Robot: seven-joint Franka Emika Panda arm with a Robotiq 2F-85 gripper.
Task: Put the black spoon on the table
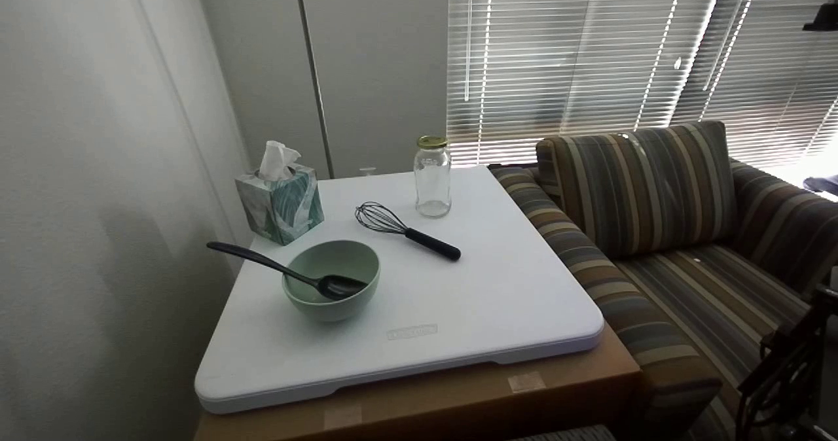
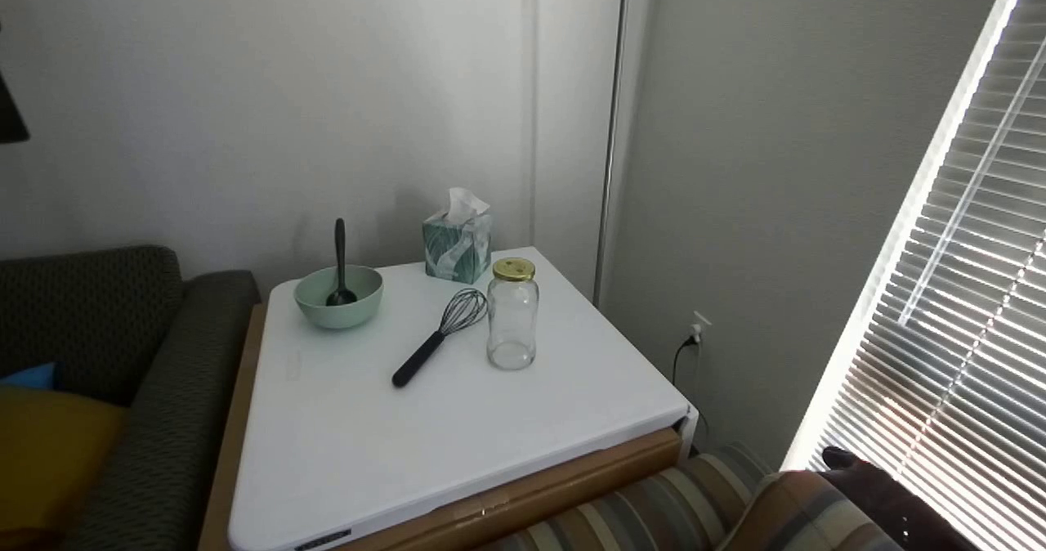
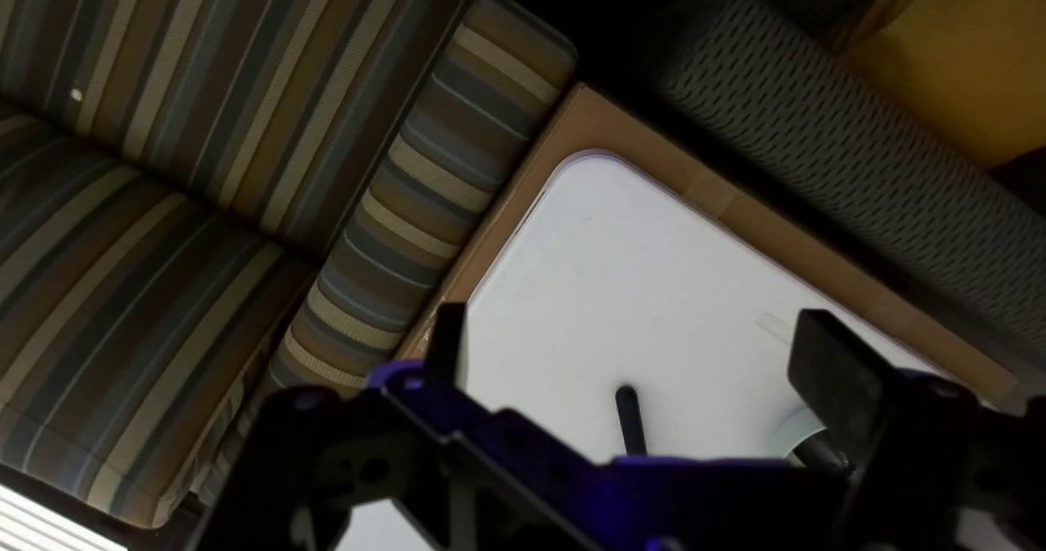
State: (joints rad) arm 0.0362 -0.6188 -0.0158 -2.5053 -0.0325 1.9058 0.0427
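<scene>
The black spoon [image 1: 339,288] rests in a pale green bowl [image 1: 330,311], its bowl end inside and its handle leaning over the rim. It stands the same way in the other picture of the table, with the spoon [image 2: 341,297] in the bowl [image 2: 343,317]. The white table [image 1: 497,303] carries them; it also shows in the wrist view [image 3: 605,265]. My gripper [image 3: 629,322] is open and empty, above the table and apart from the spoon. In the wrist view, the spoon [image 3: 820,453] is mostly hidden behind the right finger.
A whisk [image 1: 432,244] lies mid-table. A glass jar [image 1: 433,182] with a gold lid and a tissue box [image 1: 281,204] stand toward the back. A striped sofa [image 1: 589,277] adjoins one side and a dark sofa [image 2: 196,355] another. A wall [image 1: 157,231] rises close behind the bowl.
</scene>
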